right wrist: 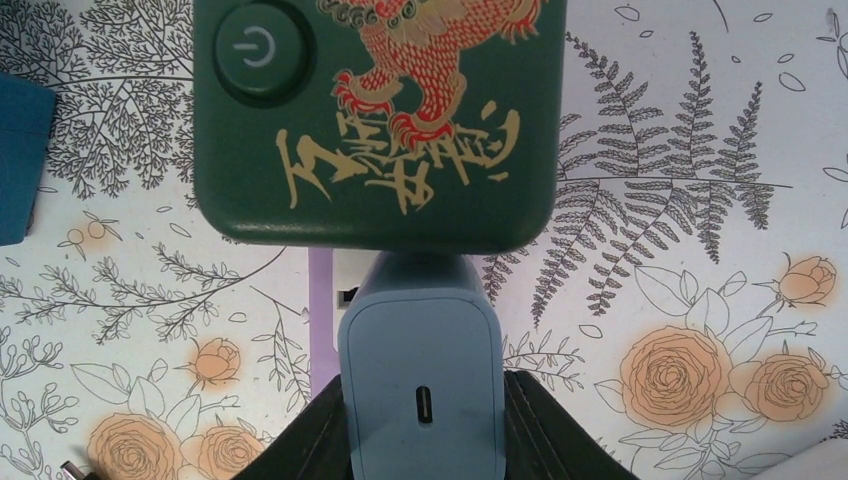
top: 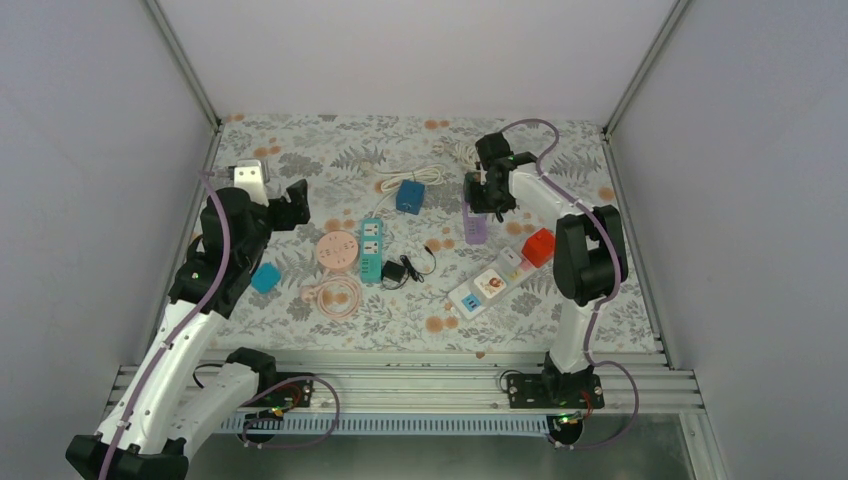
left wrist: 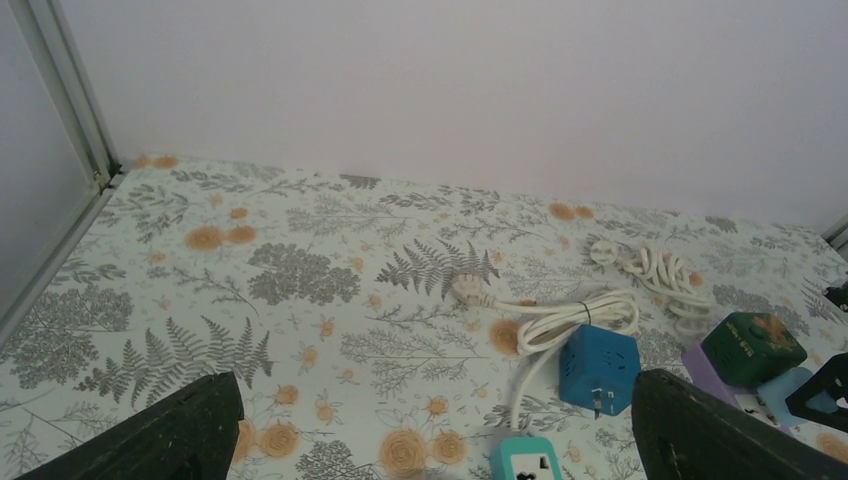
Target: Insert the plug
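My right gripper (right wrist: pixel 420 425) is shut on a light blue charger plug (right wrist: pixel 420 375) with a small port slot facing the camera. The plug stands over the purple power strip (right wrist: pixel 320 300), right next to a dark green cube adapter (right wrist: pixel 378 110) with a gold and red print. The plug's prongs are hidden under it. In the top view the right gripper (top: pixel 487 195) is at the far end of the purple strip (top: pixel 476 230). My left gripper (top: pixel 290 205) is open and empty above the mat at the left. Its fingers (left wrist: pixel 190 430) frame a blue cube socket, a white cord and a teal strip on the mat.
A blue cube socket (top: pixel 410 195), a teal strip with a white cord, a pink round socket (top: pixel 337 250), a black adapter (top: pixel 398 272), a white strip (top: pixel 490 285), a red cube (top: pixel 538 246) and a small blue cube (top: pixel 265 277) lie on the mat.
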You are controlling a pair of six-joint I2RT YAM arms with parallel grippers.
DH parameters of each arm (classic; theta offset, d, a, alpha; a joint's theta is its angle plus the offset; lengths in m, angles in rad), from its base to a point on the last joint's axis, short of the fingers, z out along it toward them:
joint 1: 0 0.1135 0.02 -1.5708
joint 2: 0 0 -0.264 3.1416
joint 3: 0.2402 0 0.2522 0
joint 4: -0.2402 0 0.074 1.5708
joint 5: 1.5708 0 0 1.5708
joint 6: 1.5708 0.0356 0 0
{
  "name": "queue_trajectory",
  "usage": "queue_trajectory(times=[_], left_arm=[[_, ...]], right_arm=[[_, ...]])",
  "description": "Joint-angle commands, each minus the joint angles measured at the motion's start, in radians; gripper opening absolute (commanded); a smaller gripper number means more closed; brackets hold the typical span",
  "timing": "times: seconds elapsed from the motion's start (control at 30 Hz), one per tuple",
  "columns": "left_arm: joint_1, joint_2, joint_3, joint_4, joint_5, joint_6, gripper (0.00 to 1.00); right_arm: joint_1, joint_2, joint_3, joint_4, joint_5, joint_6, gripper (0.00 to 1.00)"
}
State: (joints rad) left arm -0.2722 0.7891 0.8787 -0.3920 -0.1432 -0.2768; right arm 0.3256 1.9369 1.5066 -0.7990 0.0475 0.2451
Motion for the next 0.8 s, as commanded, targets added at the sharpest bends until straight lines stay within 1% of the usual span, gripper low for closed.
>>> queue_trajectory(times=[0.0,0.37,0.6,0.77], left_arm=[[0.003,-0.005,-0.006,0.000,-0.010,0.011,0.97],[0.003,-0.008,-0.009,-0.001,-0.016,0.014,0.97],[0.004,-0.008,-0.011,-0.002,-0.023,0.016,0.97],[0.004,-0.002,-0.011,-0.004,-0.027,0.016,0.97]], right_arm=[[-0.007,0.031,-0.012,-0.038,0.039,0.019,0.18],[0.000,0.117,0.012,-0.076,0.049,0.037,0.19],[0.006,0.172,0.024,-0.110,0.110,0.043,0.20],[0.007,0.170,0.020,-0.096,0.111,0.045,0.23]])
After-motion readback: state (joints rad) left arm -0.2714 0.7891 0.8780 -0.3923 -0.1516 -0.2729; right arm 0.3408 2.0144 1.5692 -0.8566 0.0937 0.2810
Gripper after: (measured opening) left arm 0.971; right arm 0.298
